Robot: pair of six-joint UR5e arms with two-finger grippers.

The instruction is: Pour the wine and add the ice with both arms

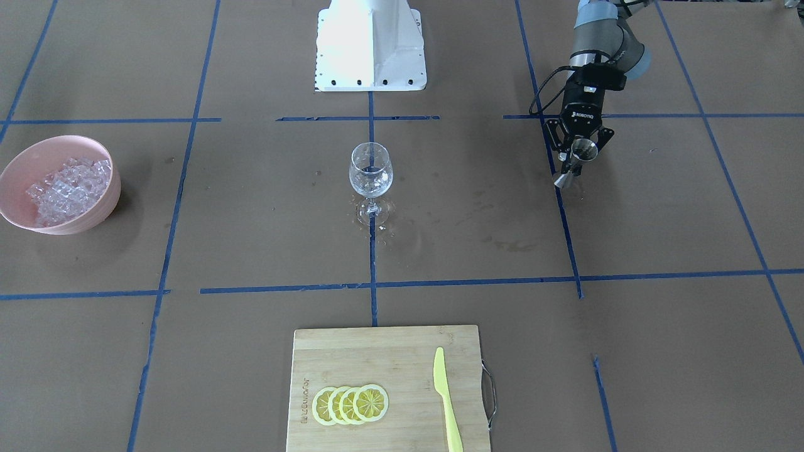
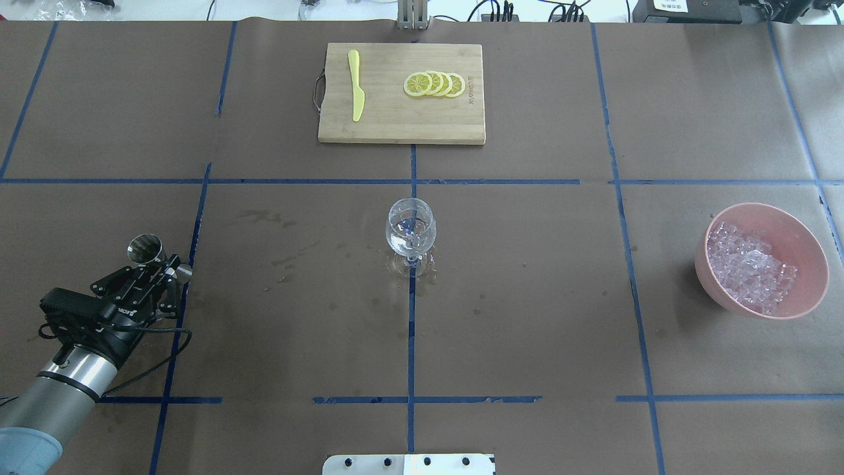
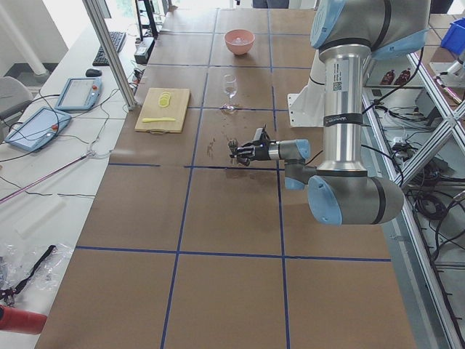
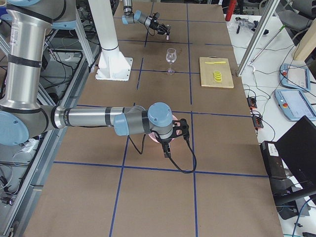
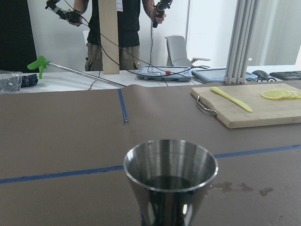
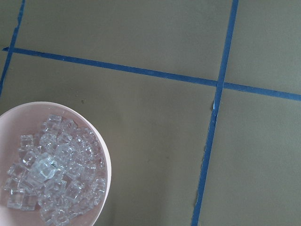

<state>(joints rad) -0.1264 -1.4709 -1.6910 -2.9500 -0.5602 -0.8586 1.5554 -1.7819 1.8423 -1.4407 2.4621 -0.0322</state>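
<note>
**A:** ok, where's the wine glass [image 2: 410,227] vs the thing doing the pouring?

**B:** Middle of the table [image 2: 527,316], upright on the blue tape line [image 2: 411,343], no wine in it that I can see. Going out from it, the jigger [image 2: 146,249] is well off to the left and a touch nearer the robot. The left gripper [image 2: 165,262] has it pinched at the waist, jaws clamped on it. The wrist view shows it upright with dark liquid [image 5: 170,182] inside. So I'd guess the pour means carrying it right and slightly farther out.

**A:** and the ice [image 2: 748,264]?

**B:** Piled in the pink bowl [image 2: 811,237], well apart on the right. The right gripper [image 4: 173,134] hangs by that bowl, but it's only in a side view, so I can't tell if it's open or closed. The left one looks nearer the glass.
</note>
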